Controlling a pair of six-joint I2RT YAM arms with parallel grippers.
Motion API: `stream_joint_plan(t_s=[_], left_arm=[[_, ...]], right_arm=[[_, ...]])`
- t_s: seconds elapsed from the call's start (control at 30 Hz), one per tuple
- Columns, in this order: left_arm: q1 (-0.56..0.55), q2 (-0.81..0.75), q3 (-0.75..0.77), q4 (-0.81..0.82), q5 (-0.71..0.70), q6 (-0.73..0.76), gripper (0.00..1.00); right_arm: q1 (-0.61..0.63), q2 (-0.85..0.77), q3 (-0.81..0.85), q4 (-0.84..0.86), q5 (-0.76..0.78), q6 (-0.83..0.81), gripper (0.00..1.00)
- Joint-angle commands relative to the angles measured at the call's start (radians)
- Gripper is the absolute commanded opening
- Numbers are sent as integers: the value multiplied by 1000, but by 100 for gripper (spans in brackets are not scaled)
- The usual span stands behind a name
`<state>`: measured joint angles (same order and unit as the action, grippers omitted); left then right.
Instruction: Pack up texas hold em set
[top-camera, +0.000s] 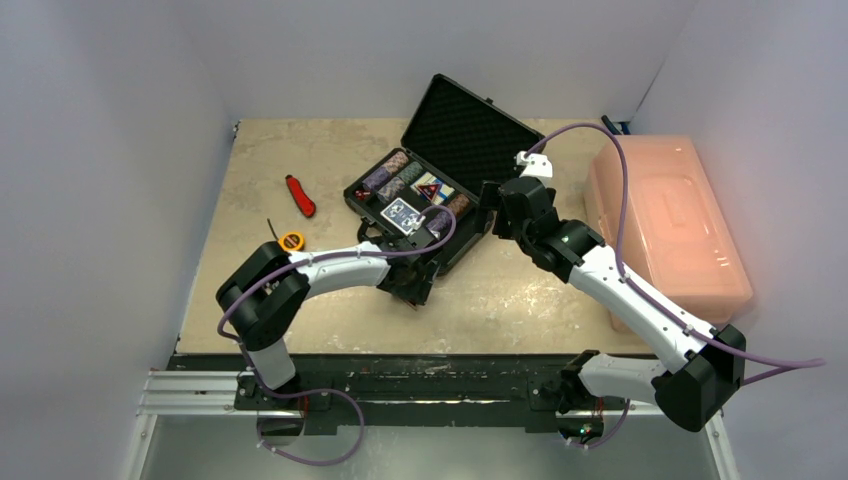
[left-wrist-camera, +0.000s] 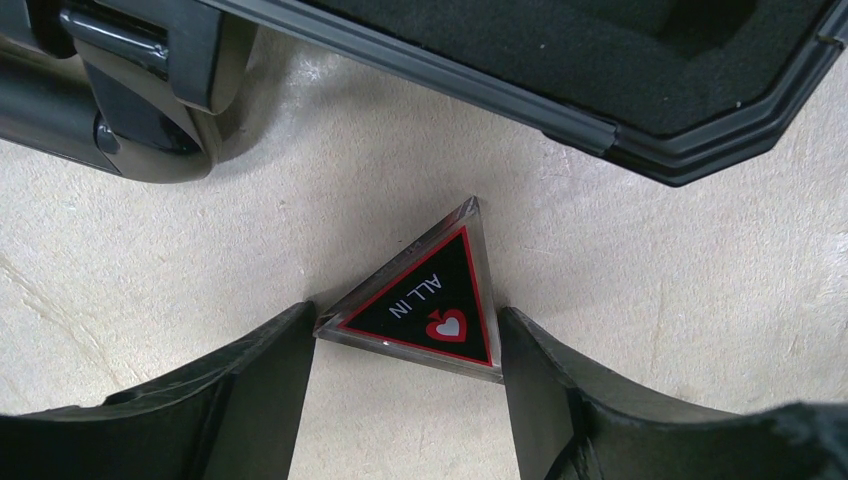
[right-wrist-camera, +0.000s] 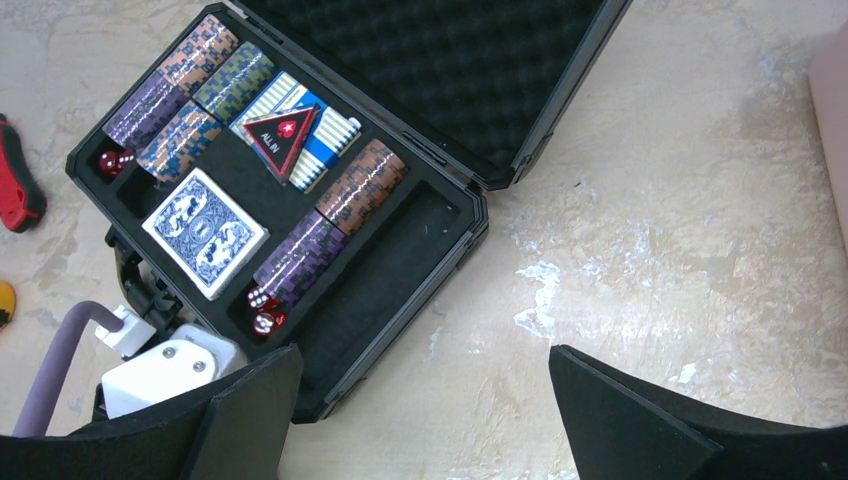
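Beside the black foam-lined briefcase (left-wrist-camera: 560, 60), the part-open left gripper (left-wrist-camera: 405, 335) is bracketing a triangular red-black button (left-wrist-camera: 432, 298); right gripper (right-wrist-camera: 422, 365) is gaping empty.

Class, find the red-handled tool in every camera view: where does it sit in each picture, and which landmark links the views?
Top external: the red-handled tool lies left of centre, left of the black briefcase.
Left wrist: not in it.
Right wrist: at the left edge, partly cut off.
Shared landmark: the open black briefcase, in all three views.
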<state>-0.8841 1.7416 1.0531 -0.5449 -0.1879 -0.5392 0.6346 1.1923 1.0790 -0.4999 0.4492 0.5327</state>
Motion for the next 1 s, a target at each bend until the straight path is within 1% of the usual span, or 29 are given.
stream_joint_plan(t_s=[0.0, 0.37, 0.6, 0.97], left_arm=[[-9, 19, 22, 10, -11, -13, 61], [-13, -18, 27, -14, -28, 4, 45], [-15, -51, 25, -37, -34, 12, 41], [-15, -130, 19, -83, -45, 8, 40]], right_arm=[[-1, -2, 24, 28, -9, -8, 99], [-1, -4, 24, 28, -9, -7, 99], [-2, -2, 27, 30, -12, -7, 99], [-3, 17, 45, 31, -24, -5, 99]])
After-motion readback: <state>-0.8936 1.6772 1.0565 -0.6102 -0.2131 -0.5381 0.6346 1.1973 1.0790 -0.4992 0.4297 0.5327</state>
